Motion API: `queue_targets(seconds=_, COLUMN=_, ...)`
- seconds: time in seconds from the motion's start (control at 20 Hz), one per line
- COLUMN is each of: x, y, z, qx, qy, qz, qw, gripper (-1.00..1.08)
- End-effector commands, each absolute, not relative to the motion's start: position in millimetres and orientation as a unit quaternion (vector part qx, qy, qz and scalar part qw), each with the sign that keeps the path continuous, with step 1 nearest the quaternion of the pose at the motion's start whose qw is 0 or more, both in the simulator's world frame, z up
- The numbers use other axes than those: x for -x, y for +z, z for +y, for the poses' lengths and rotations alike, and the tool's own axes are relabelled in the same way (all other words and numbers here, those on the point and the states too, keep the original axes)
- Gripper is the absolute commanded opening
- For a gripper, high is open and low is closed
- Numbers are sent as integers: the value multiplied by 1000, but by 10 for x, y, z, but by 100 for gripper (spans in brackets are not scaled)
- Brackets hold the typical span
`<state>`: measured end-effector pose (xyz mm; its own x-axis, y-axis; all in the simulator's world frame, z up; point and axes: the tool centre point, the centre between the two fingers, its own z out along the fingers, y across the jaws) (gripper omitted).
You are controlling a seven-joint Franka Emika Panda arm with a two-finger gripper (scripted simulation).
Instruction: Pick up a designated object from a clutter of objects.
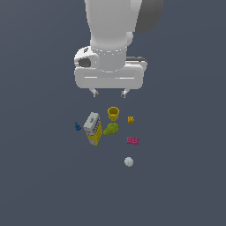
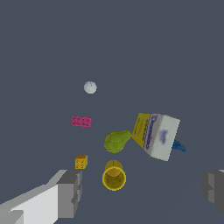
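Well, my gripper (image 1: 109, 93) hangs open above the yellow cup (image 1: 113, 113); the pink brick (image 1: 133, 141) lies apart, near the white ball (image 1: 129, 162).

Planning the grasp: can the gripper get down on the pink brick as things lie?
Probably yes. The pink brick lies flat with open floor all round, apart from the green piece and white ball. The gripper is open, above the yellow cup.

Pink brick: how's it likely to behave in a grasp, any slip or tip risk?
The pink brick lies flat and low, so it probably won't tip or roll, unlike the white ball nearby. It looks rigid with straight sides, likely gripping squarely. Being thin, the open pincer would likely need to descend nearly to the floor.
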<state>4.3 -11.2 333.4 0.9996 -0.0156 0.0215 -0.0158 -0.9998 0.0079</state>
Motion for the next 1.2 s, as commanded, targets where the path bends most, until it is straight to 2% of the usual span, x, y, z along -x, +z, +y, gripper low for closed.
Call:
queue_targets(seconds=0.0, x=-43, y=3334, z=-112, qx=-1000, qy=11, qz=-8, qw=4, gripper=100)
queue_targets(seconds=1.15, x=-84, y=3096, z=-157, qx=-998, qy=-2, qz=56, qw=20, gripper=100)
